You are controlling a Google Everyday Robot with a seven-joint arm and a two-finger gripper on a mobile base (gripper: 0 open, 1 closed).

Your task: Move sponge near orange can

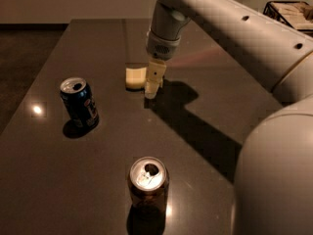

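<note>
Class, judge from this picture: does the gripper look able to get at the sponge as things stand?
Probably yes. The gripper hangs low right beside the sponge, with nothing between them; the blue can and the orange can stand well clear.

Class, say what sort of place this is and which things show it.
Probably an indoor robot test room: a dark table bears a sponge, an orange can and a blue can, and the robot's hand hangs beside the sponge.

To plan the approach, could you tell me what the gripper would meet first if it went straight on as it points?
The gripper, low beside the pale yellow foam sponge, would likely meet the dark glossy table first; depth is unclear, so it might clip the sponge.
</note>
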